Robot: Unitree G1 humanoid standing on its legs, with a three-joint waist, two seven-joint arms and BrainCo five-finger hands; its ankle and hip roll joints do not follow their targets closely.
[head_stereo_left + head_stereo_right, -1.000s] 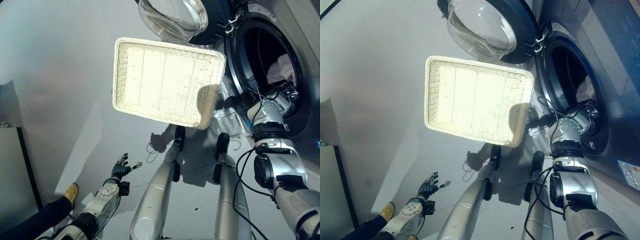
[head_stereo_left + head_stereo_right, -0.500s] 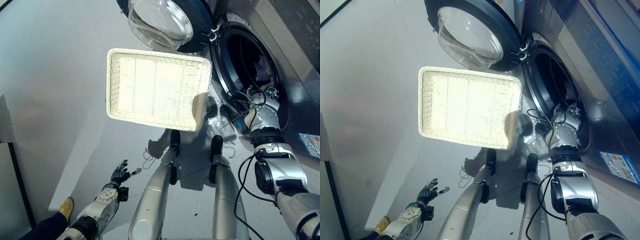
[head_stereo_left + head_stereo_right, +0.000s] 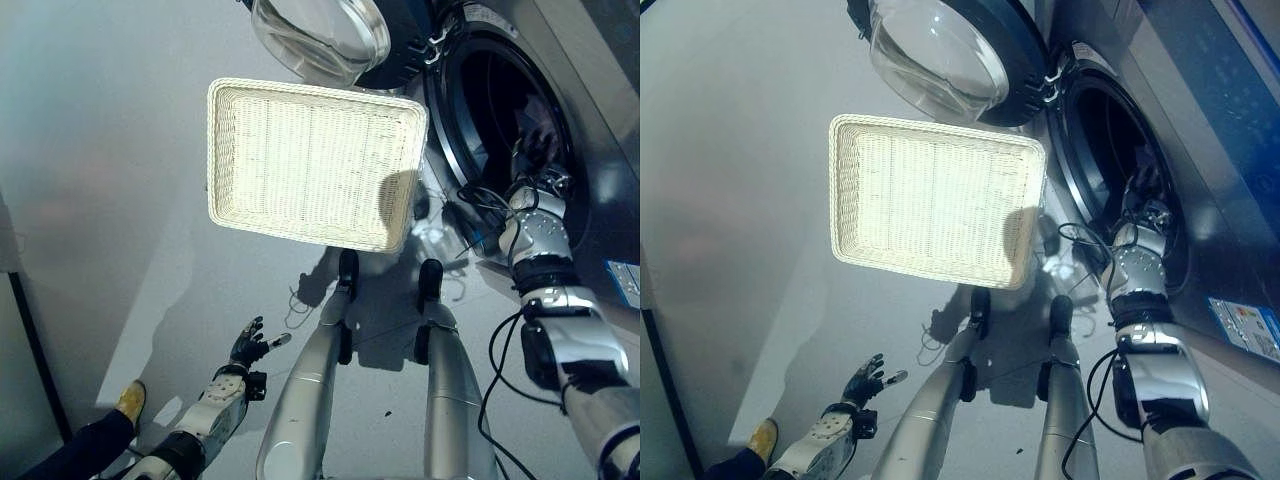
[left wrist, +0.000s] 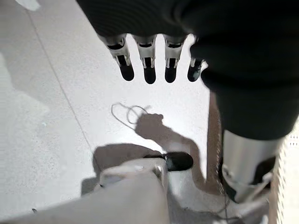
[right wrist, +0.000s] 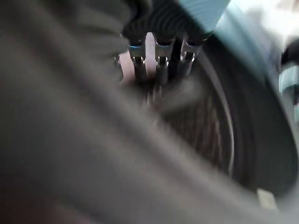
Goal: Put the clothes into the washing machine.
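Here the right hand [image 3: 541, 187] reaches into the round dark-rimmed washing machine [image 3: 505, 110], its grip unreadable; the left hand [image 3: 247, 344] hangs spread beside the woven white rectangular basket [image 3: 312, 162].

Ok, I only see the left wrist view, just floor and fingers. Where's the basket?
Observer: The basket lies on the floor ahead, beside the washer. There is nothing in it.
Operator: Is the washer's door open?
Observer: Yes, the door is swung wide open, just past the basket.
Operator: What's the other hand doing?
Observer: The right hand is at the mouth of the drum. I can't tell whether it holds any clothes.
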